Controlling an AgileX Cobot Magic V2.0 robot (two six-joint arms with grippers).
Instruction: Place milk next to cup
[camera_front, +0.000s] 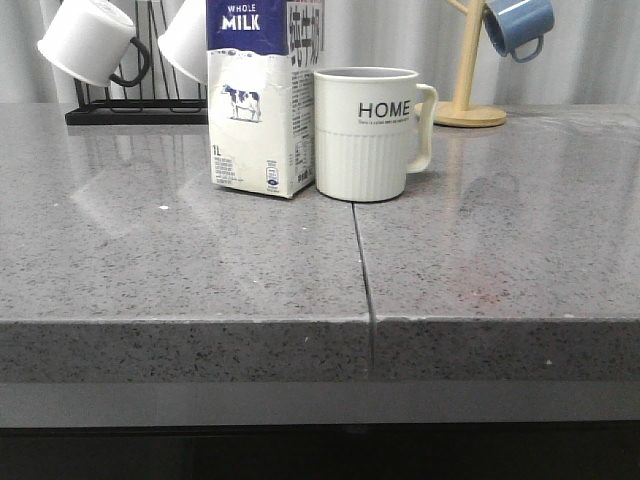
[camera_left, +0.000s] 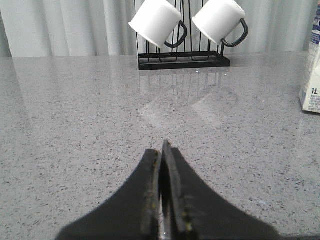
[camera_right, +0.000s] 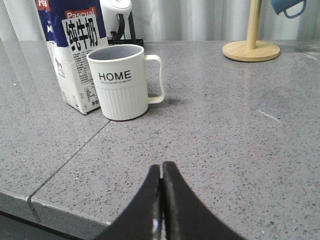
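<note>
The milk (camera_front: 262, 100) stands upright on the grey speckled countertop (camera_front: 180, 260), a tall white carton with a dark blue top band and a small cow picture on its face. Just beside it, on the robot's right, sits the cup (camera_front: 368, 133), a cream mug with a ribbed lower half and black "HOME" lettering, its handle turned away from the carton; from the front the two appear to touch or nearly touch, and which cannot be told. A thin seam (camera_front: 364, 280) in the counter runs forward from under the cup to the near edge. Behind the carton a black wire rack (camera_front: 130, 110) carries two white mugs with black handles (camera_front: 90, 40), tipped on their pegs. Farther to the right, at the back, a wooden mug tree (camera_front: 468, 70) holds a blue mug (camera_front: 518, 25). The left gripper (camera_left: 162, 150) is seen low over bare counter, well apart from the carton, its fingers pressed together with nothing between them. The right gripper (camera_right: 161, 170) is likewise closed on nothing, near the counter's front edge, facing the cup and carton from a distance.
</note>
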